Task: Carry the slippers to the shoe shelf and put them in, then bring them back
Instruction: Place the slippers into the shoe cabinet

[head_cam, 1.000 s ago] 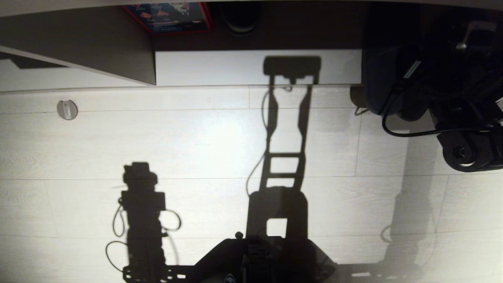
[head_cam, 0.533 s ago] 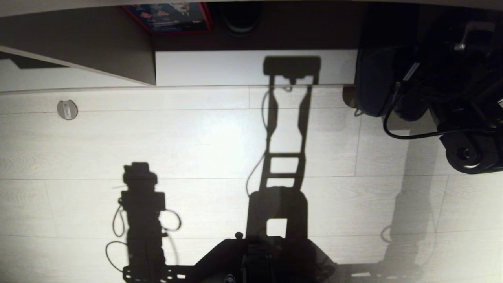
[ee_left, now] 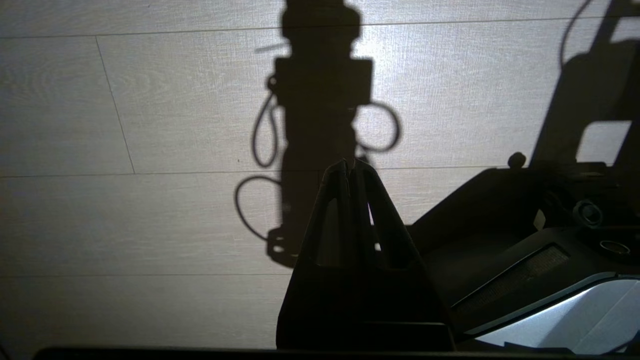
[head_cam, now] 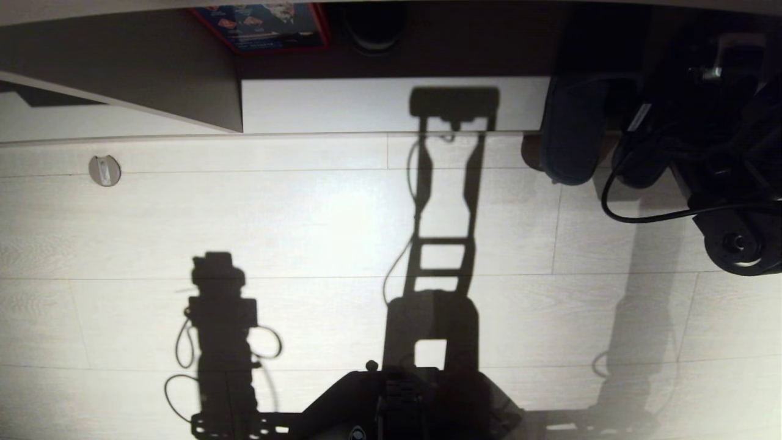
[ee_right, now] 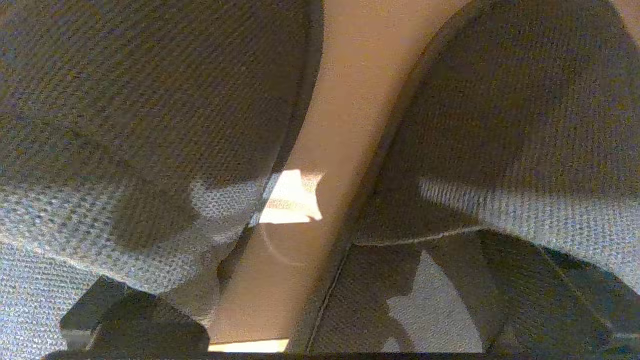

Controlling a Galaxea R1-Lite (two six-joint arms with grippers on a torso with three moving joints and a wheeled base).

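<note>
Floor-level scene seen from above, with the shoe shelf [head_cam: 397, 104] along the far edge. The slippers [head_cam: 568, 134] sit at its right end, toes pointing into the shelf and heels past the front lip over the floor [head_cam: 305, 214]. Your right gripper [head_cam: 629, 153] is just beside them, and whether it grips them cannot be told. Its own camera shows only the two slippers side by side, a tan strip [ee_right: 340, 100] between them. Your left gripper [ee_left: 350, 170] hangs closed and empty over the floor. This looks like the shelf step. Next you will likely need the pair fully inside. Elsewhere the shelf holds a red-edged box [head_cam: 263, 24].
</note>
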